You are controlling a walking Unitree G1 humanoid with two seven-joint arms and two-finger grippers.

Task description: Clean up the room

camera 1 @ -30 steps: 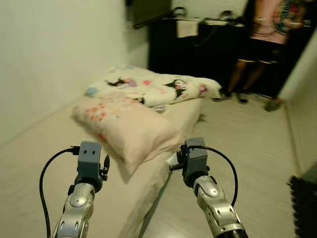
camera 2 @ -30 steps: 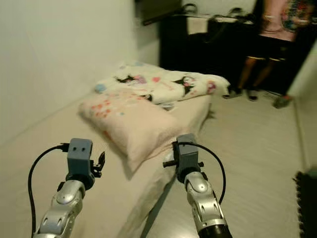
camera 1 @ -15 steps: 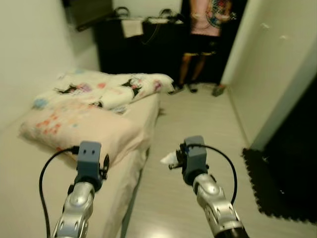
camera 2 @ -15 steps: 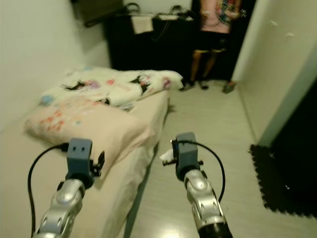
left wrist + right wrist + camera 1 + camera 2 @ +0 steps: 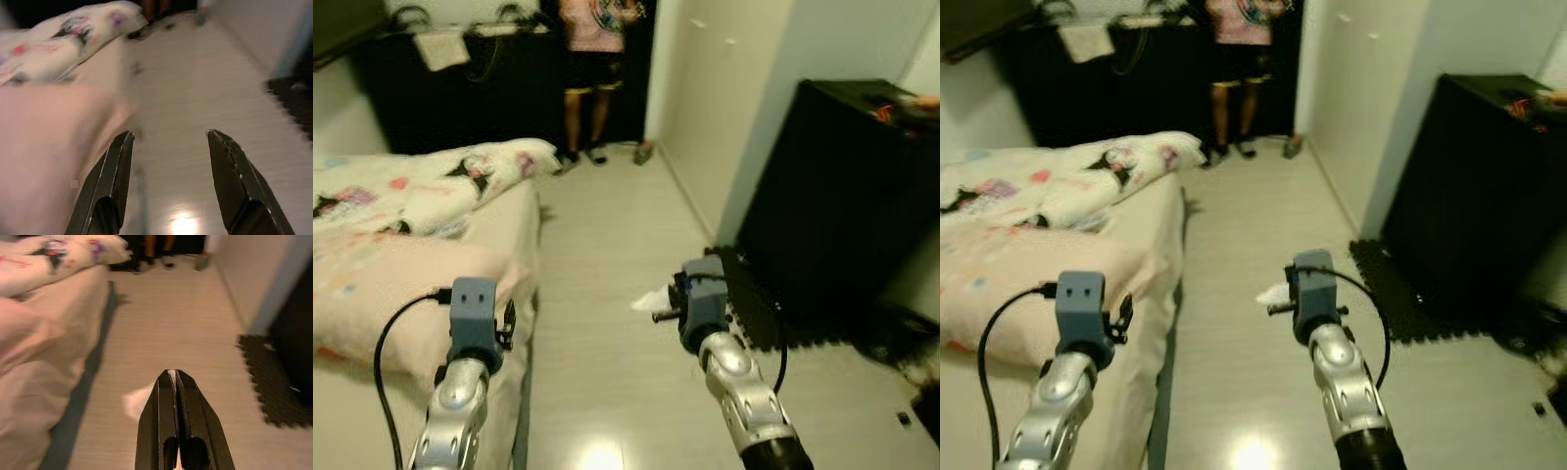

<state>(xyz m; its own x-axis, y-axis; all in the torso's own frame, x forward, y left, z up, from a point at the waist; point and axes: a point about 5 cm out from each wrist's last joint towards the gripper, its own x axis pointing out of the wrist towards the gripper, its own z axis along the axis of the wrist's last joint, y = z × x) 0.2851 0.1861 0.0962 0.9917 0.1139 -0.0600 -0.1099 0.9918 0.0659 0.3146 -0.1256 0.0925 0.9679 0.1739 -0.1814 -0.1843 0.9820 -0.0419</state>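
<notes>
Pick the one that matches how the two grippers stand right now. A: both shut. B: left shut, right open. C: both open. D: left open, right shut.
D: in the left wrist view the left gripper has its two black fingers spread wide apart with floor between them, while in the right wrist view the right gripper has its fingers pressed together above the pale floor, with a white scrap held between them.

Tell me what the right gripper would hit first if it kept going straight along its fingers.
Probably the pale floor. The right gripper, fingers shut, points forward and down toward the floor, holding the white scrap. Depth is unclear.
</notes>
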